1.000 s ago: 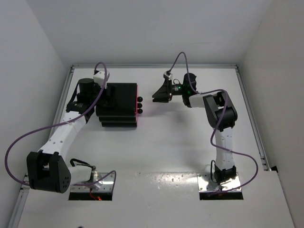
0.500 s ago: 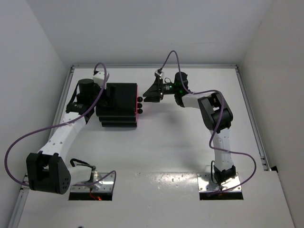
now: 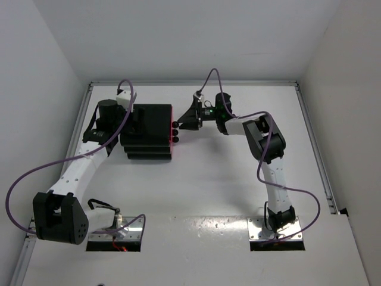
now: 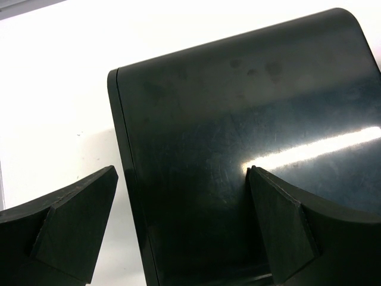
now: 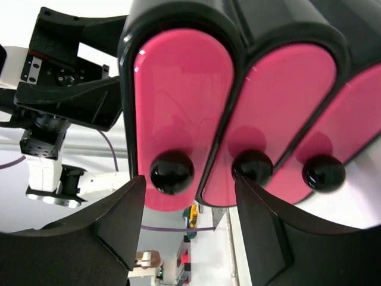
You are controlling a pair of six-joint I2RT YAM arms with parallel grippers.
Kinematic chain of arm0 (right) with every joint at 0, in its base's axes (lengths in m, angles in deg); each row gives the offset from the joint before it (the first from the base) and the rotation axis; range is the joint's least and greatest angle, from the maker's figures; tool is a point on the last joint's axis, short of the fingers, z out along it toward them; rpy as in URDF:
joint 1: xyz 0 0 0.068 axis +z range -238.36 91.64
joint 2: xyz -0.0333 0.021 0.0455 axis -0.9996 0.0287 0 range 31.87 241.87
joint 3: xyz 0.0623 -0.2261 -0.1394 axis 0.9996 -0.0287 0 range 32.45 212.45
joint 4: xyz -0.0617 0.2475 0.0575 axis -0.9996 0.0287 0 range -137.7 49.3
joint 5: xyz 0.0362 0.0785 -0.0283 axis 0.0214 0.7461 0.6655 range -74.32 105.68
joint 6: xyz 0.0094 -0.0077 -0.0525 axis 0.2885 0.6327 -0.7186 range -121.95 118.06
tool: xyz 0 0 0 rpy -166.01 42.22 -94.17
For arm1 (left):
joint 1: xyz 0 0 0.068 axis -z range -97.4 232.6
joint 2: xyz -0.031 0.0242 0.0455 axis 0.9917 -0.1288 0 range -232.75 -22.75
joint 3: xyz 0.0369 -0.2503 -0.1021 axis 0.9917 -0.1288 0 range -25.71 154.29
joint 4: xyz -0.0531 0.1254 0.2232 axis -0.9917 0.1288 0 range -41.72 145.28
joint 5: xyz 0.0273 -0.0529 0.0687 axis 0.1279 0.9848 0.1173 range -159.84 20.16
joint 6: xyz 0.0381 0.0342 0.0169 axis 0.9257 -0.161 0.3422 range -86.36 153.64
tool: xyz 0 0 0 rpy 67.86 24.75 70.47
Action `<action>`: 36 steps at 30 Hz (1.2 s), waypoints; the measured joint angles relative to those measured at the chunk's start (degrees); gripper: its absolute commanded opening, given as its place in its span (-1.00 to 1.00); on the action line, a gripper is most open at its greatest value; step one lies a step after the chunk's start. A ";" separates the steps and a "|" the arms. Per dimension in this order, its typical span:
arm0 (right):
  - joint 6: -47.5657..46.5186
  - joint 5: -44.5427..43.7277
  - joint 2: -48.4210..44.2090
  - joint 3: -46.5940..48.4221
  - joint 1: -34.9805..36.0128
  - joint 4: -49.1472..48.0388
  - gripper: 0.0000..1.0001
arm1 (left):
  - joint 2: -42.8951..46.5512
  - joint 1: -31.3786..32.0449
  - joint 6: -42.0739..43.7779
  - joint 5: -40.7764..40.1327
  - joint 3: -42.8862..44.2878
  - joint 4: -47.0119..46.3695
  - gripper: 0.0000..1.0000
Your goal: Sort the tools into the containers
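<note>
The right pincer (image 5: 189,185) stood spread, its black fingers framing the first of three round knobs (image 5: 171,171). Only the right wrist view showed the drawers (image 5: 181,101) face on: glossy magenta fronts with rounded ends, each seated shut in the black cabinet (image 3: 149,134) and carrying one shiny black ball. From above, just a thin pink strip and the knobs showed. The left wrist view gave the cabinet's smooth, faintly scuffed shell with its rounded edge, and the left pincer (image 4: 181,173) spread across that edge. Over the white desk (image 3: 226,179) the right arm was bent at the elbow and pointed left at the drawer fronts. The left arm stretched forward to the cabinet's opposite side.
</note>
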 measured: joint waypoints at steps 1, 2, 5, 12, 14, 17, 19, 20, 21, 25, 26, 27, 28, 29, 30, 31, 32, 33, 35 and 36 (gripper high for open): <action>-0.02 -0.11 0.26 0.48 0.20 0.04 0.23 | 0.00 0.00 -0.02 0.02 -0.09 -0.20 1.00; -0.02 -0.13 0.46 1.09 0.39 0.07 0.23 | 0.00 0.00 -0.02 0.02 -0.20 -0.44 1.00; -0.07 -0.28 0.66 2.08 1.11 0.02 0.23 | 0.00 0.00 -0.04 0.02 -0.37 -0.76 1.00; -0.22 -0.55 0.66 2.56 2.29 0.02 0.07 | 0.00 0.00 -0.07 0.02 -0.63 -1.42 1.00; -0.20 -0.52 0.68 2.58 2.58 -0.02 -0.11 | 0.00 0.00 -0.07 0.02 -0.66 -1.46 1.00; 0.07 -0.50 0.68 2.60 2.67 -0.20 -0.43 | 0.00 0.00 -0.09 0.00 -0.66 -1.51 1.00; 0.20 -0.39 0.66 2.60 2.69 -0.57 -0.56 | -0.02 0.00 -0.09 0.02 -0.68 -1.55 1.00; 0.26 -0.37 0.66 2.60 2.67 -0.61 -0.56 | -0.04 0.00 -0.20 0.02 -0.68 -1.57 1.00; 0.22 -0.35 0.63 2.54 2.67 -0.85 -0.61 | -0.07 0.00 -0.26 0.00 -0.68 -1.60 1.00; 0.52 -0.37 0.00 0.92 1.90 -2.03 -0.72 | -0.09 0.00 -0.50 -0.15 -0.70 -1.64 1.00; 0.52 -0.24 -0.48 0.11 1.62 -2.23 -0.72 | -0.07 0.00 -0.74 -0.24 -0.81 -1.79 1.00; 0.55 -0.04 -0.92 -0.61 1.27 -2.29 -0.75 | -0.07 0.00 -0.98 -0.37 -0.87 -1.88 1.00; 0.55 0.26 -1.33 -1.29 0.76 -2.29 -0.75 | -0.04 0.00 -1.36 -0.57 -0.94 -1.97 1.00; 0.55 0.59 -1.66 -1.88 0.24 -2.38 -0.75 | -0.02 0.00 -1.62 -0.70 -1.03 -2.08 1.00; 0.57 0.85 -2.01 -2.56 -0.28 -2.64 -0.75 | 0.02 0.00 -1.97 -0.87 -1.16 -2.21 1.00; 0.55 1.11 -2.38 -3.21 -0.92 -2.78 -0.75 | 0.13 0.02 -2.21 -1.05 -1.31 -2.43 1.00; 0.52 1.49 -2.71 -3.87 -1.49 -3.08 -0.75 | 0.20 0.00 -2.40 -1.18 -1.46 -2.56 1.00; 0.50 1.84 -3.13 -4.55 -1.99 -3.23 -0.75 | 0.26 0.00 -2.49 -1.29 -1.49 -2.56 1.00; 0.46 2.60 -3.80 -5.79 -3.19 -3.56 -0.75 | 0.26 0.00 -2.82 -1.44 -1.51 -2.58 1.00; 0.46 2.89 -4.00 -6.23 -3.61 -3.72 -0.77 | 0.26 0.02 -2.93 -1.51 -1.53 -2.58 1.00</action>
